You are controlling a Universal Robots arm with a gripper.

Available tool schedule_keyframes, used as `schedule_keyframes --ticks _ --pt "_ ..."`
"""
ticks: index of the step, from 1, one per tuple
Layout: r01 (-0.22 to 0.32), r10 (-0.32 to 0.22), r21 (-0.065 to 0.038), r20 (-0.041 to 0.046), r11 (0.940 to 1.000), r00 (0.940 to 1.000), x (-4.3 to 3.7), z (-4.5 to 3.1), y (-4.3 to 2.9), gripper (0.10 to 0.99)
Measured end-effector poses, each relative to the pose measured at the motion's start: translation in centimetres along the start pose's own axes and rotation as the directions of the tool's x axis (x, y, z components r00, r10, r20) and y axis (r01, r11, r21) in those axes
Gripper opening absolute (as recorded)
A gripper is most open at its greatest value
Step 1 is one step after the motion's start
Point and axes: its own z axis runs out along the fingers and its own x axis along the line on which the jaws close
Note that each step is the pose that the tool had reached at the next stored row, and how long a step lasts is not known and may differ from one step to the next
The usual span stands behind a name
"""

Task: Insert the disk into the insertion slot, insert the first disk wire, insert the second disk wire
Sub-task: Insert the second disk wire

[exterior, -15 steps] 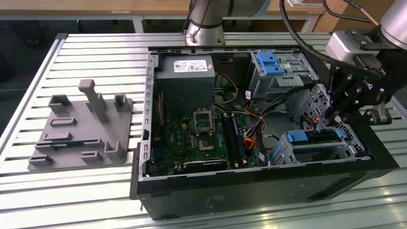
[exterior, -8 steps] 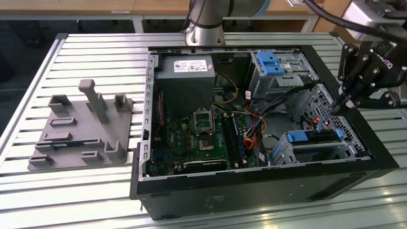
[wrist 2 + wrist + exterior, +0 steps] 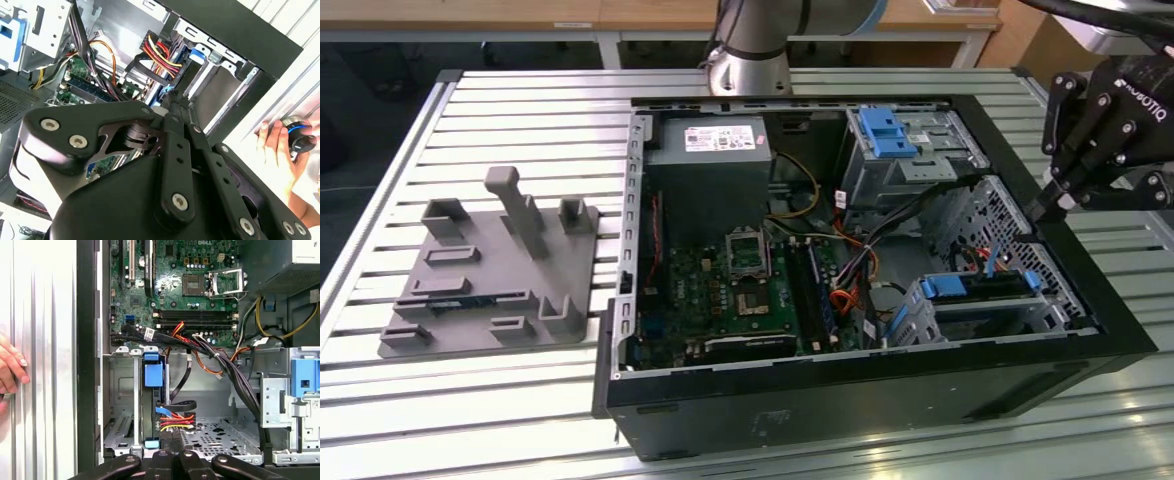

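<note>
Exterior view, one disk (image 3: 977,288) seated in one insertion slot (image 3: 987,310), one pincer (image 3: 1057,205) closed, empty.

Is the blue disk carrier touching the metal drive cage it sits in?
Touching: the first wrist view shows the disk seated inside the insertion slot, against its rail.

A grey fixture block (image 3: 487,275) sits beside the open computer case (image 3: 854,390).

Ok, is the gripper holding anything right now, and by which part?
No: the gripper sits right at the case's top edge by the drive cage; it is closed on nothing.
</note>
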Motion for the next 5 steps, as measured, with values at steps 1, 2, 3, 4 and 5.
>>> schedule_keyframes --ticks 1,2,3,4,5 --pt "0.000 0.000 0.000 0.0000 1.0000 1.0000 0.00 0.00 0.00 0.106" --pt "0.000 0.000 0.000 -0.0002 1.0000 1.0000 0.00 -0.03 0.00 0.106" --pt "0.000 0.000 0.000 -0.0002 1.0000 1.0000 0.00 -0.04 0.00 0.106" --pt "0.000 0.000 0.000 -0.0001 1.0000 1.0000 0.00 -0.05 0.00 0.106" --pt "0.000 0.000 0.000 -0.0002 1.0000 1.0000 0.00 -0.05 0.00 0.106"
